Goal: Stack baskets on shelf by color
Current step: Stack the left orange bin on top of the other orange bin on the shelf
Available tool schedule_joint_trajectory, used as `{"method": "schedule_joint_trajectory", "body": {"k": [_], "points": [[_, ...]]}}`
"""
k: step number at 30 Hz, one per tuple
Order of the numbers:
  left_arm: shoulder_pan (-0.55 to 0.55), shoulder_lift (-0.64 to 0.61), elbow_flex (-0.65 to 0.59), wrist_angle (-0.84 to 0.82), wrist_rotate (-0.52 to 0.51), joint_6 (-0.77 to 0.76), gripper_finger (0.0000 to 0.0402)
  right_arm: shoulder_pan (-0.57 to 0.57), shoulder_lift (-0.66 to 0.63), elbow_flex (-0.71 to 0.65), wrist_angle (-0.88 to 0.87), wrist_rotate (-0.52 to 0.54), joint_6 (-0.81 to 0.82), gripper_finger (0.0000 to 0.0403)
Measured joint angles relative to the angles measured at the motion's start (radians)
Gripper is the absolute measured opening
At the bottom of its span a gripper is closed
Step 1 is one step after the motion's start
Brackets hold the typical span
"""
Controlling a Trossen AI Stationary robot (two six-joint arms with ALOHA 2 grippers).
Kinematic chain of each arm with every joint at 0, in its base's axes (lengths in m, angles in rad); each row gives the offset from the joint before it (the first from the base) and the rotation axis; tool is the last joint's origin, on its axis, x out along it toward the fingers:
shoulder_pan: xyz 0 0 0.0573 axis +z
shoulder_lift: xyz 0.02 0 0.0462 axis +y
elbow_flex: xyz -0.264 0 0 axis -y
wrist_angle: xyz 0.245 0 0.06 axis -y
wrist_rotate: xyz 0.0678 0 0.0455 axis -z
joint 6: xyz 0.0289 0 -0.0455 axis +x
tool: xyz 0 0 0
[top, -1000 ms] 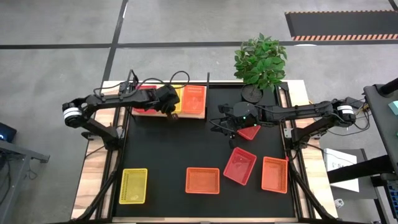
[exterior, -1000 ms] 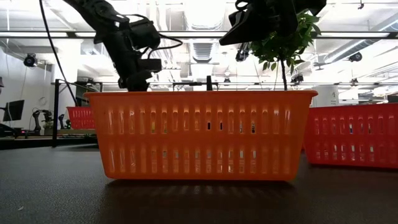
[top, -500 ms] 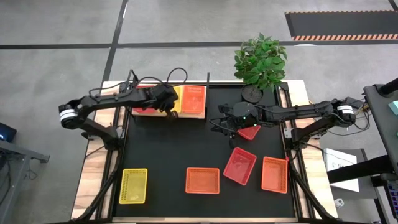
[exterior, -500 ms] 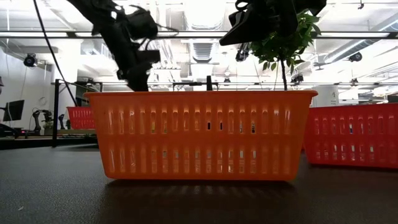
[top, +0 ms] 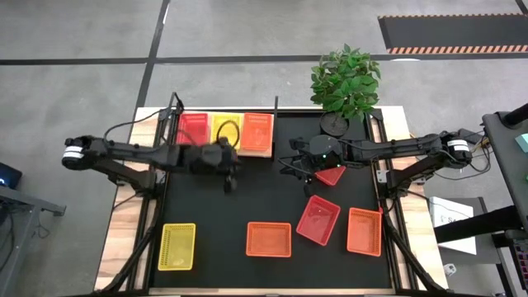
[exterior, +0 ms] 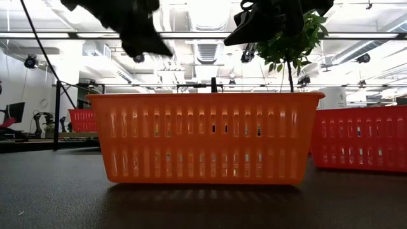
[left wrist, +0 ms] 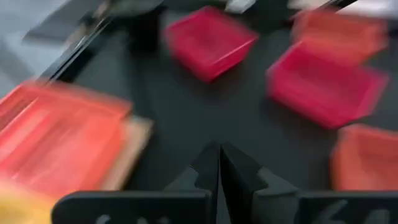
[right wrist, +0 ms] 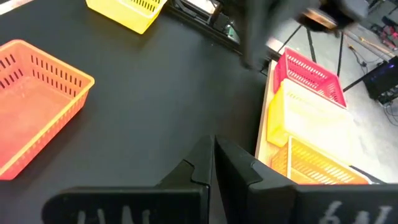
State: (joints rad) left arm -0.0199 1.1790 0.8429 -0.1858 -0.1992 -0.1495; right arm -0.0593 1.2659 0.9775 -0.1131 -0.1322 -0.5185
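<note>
Baskets (top: 269,238) look light, stiff; grip a rim. Left gripper (left wrist: 219,163) and right gripper (right wrist: 213,154) both pressed together, empty.

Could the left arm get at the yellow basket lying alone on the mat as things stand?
Probably yes. The left gripper is shut and empty above bare black mat, and nothing stands between it and the yellow basket in the near left corner.

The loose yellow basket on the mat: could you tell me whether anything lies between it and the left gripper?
Nothing visible does. The left gripper hangs over the black mat, and only bare mat lies between it and the yellow basket. The nearest orange basket sits clear to one side.
</note>
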Motion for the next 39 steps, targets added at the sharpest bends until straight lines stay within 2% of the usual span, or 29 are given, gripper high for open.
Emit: {"method": "schedule_joint_trajectory", "body": {"k": [8, 14, 27, 39], "points": [[-0.245, 0.053, -0.111, 0.4, -0.017, 0.004, 0.0, 0.0, 0.0, -0.006, 0.009, -0.007, 0.037, 0.0009], [-0.339, 0.131, -0.148, 0.605, -0.025, 0.033, 0.0, 0.002, 0.0, -0.048, 0.103, -0.007, 0.05, 0.0009], [-0.355, 0.255, -0.138, 0.685, -0.027, 0.026, 0.0, 0.003, 0.0, -0.073, 0.111, -0.007, 0.125, 0.0009], [-0.355, 0.259, -0.134, 0.683, -0.068, -0.001, 0.0, 0.005, 0.0, -0.095, 0.113, -0.007, 0.116, 0.0009]]}}
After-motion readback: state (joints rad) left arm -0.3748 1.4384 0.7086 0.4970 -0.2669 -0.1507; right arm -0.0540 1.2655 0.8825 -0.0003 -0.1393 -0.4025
